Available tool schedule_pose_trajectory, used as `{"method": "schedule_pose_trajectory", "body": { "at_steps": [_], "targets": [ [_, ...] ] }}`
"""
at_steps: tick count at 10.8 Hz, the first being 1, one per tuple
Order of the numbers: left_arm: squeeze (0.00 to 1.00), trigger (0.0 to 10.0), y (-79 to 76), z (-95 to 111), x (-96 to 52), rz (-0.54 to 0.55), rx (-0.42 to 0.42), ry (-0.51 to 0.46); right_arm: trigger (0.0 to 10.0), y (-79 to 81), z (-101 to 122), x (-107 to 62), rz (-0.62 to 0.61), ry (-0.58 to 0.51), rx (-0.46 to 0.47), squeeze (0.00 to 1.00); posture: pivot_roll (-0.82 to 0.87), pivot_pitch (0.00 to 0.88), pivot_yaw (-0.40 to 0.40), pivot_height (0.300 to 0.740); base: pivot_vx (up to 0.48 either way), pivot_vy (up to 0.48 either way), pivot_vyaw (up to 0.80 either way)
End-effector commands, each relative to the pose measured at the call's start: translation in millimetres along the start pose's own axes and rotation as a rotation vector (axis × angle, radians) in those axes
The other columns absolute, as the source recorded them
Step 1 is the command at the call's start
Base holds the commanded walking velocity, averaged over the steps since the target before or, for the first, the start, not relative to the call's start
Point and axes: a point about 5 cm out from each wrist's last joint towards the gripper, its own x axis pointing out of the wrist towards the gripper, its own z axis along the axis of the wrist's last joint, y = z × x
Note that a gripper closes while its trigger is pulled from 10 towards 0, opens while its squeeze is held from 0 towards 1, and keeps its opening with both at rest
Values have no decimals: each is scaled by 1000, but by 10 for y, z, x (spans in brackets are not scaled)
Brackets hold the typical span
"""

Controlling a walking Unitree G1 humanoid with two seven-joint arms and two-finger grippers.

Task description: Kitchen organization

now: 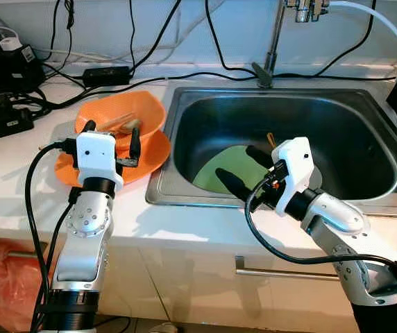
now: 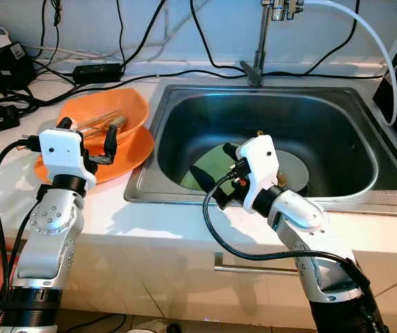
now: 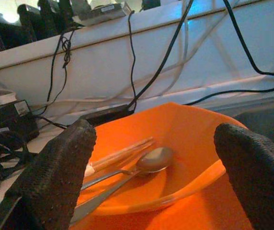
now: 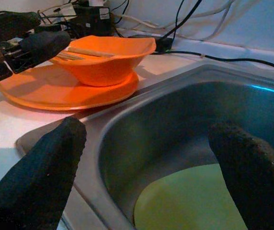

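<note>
Both arms rise from the bottom of the head views, nearest of all. On the robot's left, the left gripper [image 1: 112, 142] hangs over the near edge of the orange plate [image 1: 153, 156], fingers apart and empty, aimed at the orange bowl [image 1: 125, 111] that sits on the plate. That pose suits a reach into the bowl, where a spoon [image 3: 154, 159] lies with what looks like chopsticks [image 3: 120, 152] and another metal utensil, though the mix is hard to sort out.

To the right, the right gripper [image 1: 243, 170] is held over the near rim of the sink [image 1: 365, 111], fingers spread wide with nothing between them, pointing roughly level above the green plate [image 1: 219, 173] lying flat on the sink floor. A grey dish [image 2: 292, 166] sits partly hidden behind the wrist, with a thin stick poking up beside it.

Around them: a tap [image 1: 271, 41] stands at the back of the sink, black cables [image 1: 150, 55] trail across the white counter [image 1: 18, 187], and power bricks [image 1: 4, 114] crowd the far left corner. For the right gripper, the sink wall and the plate's flat lie are likely the main hindrance to a pick.
</note>
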Motion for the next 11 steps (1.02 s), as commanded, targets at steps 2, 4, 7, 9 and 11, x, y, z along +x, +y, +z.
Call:
{"method": "schedule_pose_trajectory", "body": {
  "at_steps": [2, 4, 7, 9, 11],
  "targets": [
    [0, 10000, 15, 29, -15, -6, 12, -6, 10000, 22, 34, -13, 8, -16, 1, 0, 119, 23, 88, 740, 0, 0, 0],
    [0, 10000, 45, 31, -32, 3, 18, -8, 10000, 24, 33, -18, 14, -15, 1, 0, 122, 24, 85, 740, 0, 0, 0],
    [0, 10000, 102, -9, -145, 38, 31, 7, 10000, 28, 36, -48, 59, -4, -3, 0, 128, 24, 76, 740, 0, 0, 0],
    [0, 10000, 159, -39, -179, 66, 45, 19, 10000, 41, 20, -77, 110, 23, -14, 0, 129, 21, 70, 740, 0, 0, 0],
    [0, 10000, 246, -89, -205, 115, 54, 44, 10000, 59, 1, -87, 129, 33, -14, 0, 129, 21, 64, 740, 0, 0, 0]
  ]
}}
